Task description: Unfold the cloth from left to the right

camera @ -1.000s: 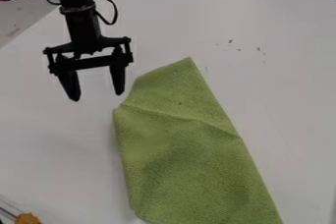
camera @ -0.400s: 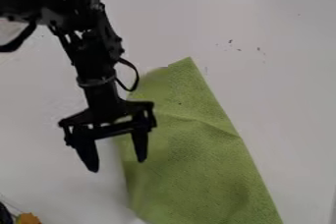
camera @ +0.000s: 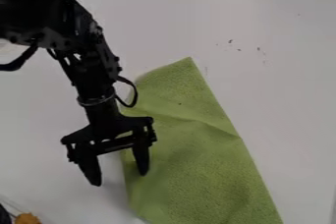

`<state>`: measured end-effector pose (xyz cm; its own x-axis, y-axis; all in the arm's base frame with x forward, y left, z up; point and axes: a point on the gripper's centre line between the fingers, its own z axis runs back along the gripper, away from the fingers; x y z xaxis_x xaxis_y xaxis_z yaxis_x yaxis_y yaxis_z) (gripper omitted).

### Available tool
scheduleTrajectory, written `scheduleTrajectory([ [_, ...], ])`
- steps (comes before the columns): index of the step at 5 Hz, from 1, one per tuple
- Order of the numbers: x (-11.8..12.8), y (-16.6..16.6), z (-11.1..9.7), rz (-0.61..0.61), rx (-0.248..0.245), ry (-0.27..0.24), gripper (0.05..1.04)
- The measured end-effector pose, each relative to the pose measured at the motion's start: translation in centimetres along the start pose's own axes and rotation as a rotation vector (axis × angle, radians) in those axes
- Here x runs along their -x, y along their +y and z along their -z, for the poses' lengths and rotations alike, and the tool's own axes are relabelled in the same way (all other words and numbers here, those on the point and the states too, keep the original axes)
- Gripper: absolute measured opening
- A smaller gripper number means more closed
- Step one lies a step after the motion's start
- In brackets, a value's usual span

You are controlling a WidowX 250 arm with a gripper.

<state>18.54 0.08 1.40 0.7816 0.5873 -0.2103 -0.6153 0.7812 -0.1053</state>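
Operator: State the gripper condition and the workpiece position.

Technician: The gripper (camera: pixel 119 179) is spread apart with nothing between its fingers. The cloth (camera: pixel 210 164) lies on the table (camera: pixel 282 70), from mid-view down to the lower border. The gripper hangs at its left edge: one finger (camera: pixel 142 160) is in front of the green fabric, the other beyond the edge, over bare tabletop.

Operator: List the likely faults from here.

Technician: Fault one — missed pinch. If the fingers close too high, they will probably meet above the fabric, since it lies nearly flat. Fault two: both layers caught. If the cloth is doubled at that edge, a deep grip would drag the whole piece rightward instead of opening it. Fault three: bunching at the crease (camera: pixel 203 121), caused by pulling low and sideways without lift.

Operator: What cannot be verified?

Technician: Fingertip contact with the cloth cannot be confirmed. The arm (camera: pixel 92 70) and gripper cover part of the left edge, so the layer count there is uncertain. The cloth's lower end is cut off — as is an orange object (camera: pixel 27 218) in the bottom left corner, which I cannot identify.
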Motion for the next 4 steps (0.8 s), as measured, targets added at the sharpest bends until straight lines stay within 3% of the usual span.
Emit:
scheduleTrajectory([
  [2, -0.34, -0.67, 0.59, 0.011, -0.042, 0.002, 0.945],
  [4, -0.57, -0.69, 0.69, -0.001, -0.044, -0.012, 0.364],
])
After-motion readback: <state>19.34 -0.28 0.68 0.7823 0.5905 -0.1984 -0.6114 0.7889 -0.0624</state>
